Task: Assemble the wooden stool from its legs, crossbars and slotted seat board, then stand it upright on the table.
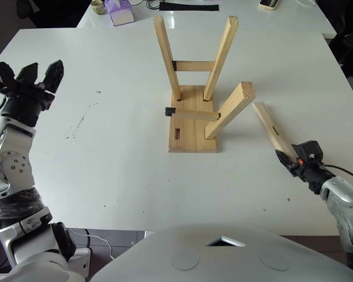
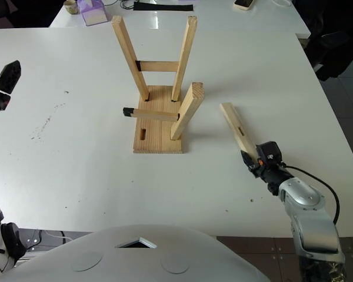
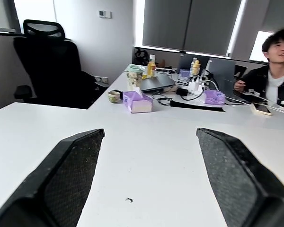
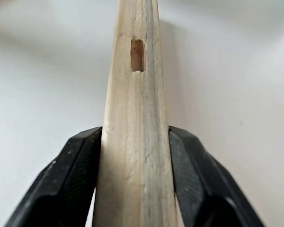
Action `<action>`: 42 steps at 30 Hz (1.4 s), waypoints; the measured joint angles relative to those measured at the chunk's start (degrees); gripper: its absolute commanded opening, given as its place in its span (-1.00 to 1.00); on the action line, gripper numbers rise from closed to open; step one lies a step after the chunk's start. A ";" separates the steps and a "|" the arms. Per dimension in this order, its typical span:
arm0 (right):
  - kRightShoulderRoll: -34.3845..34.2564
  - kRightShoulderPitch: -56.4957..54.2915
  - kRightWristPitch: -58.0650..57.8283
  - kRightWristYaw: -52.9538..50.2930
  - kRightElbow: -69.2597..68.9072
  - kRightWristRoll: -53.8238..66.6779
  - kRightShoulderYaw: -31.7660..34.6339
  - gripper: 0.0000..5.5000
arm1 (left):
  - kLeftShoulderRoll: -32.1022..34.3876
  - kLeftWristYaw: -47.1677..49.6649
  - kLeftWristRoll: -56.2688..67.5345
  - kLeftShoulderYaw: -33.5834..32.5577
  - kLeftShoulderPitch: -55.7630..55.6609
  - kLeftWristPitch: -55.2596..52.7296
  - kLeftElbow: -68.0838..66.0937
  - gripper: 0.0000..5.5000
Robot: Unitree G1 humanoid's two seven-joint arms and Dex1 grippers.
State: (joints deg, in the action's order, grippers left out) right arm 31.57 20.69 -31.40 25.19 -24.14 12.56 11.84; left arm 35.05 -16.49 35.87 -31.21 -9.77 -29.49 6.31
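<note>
Pinching the near end of the loose leg (image 1: pixel 270 132), the right pincer (image 1: pixel 286 157) is sitting low over the counter (image 1: pixel 106 170), its two black pads (image 4: pixel 80 161) pressing against the leg's opposite sides. The leg is lying flat, its long axis running straight out from the pincer, away from the robot and slanting toward its left. A small rectangular slot (image 4: pixel 137 55) is facing up partway along it, beyond the pads.

Past the leg's far end, further left of the right pincer, the seat board (image 1: pixel 191 141) is lying flat. Two upright legs (image 1: pixel 166 59) are standing at the board's far edge, pointing up and spreading slightly apart at the top, with an upper crossbar (image 1: pixel 194 66) lying level between them. On the board's side nearest the right pincer, a tilted leg (image 1: pixel 230 110) is leaning up and toward that pincer's side. A lower crossbar (image 1: pixel 194 114) is sticking out level from it toward the left, ending in a dark tip. An empty notch (image 1: pixel 177 133) is showing in the board's near left part.

The left pincer (image 1: pixel 40 73) is hanging raised above the counter with its fingers (image 3: pixel 71 170) spread wide and gripping nothing. The stool parts are lying well apart from it, off to its right. A tissue box (image 1: pixel 120 10) and a cup (image 1: pixel 97 6) are standing far ahead of it.
</note>
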 measured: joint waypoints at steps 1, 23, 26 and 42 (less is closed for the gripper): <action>0.04 -1.87 -0.09 0.10 0.32 0.54 0.27 -0.22 | -0.01 1.21 -0.11 0.19 -1.06 -0.65 -0.12 0.32; 14.15 -46.39 -21.14 26.88 0.29 52.76 7.39 -0.23 | -4.05 -9.47 41.28 18.14 -12.97 -16.90 29.45 0.06; 16.05 -46.39 -23.47 28.89 -0.35 56.98 7.07 -0.23 | -4.02 -8.54 45.30 18.44 -14.60 -16.83 29.00 0.06; 20.41 -45.28 -25.47 32.83 -2.72 61.44 4.41 -0.23 | -1.74 -10.77 49.31 20.00 -15.70 -14.73 29.55 0.06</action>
State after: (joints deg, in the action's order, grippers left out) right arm 51.98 -24.60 -56.87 58.02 -26.86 74.00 16.26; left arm 33.31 -27.27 85.19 -11.20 -25.47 -44.22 35.86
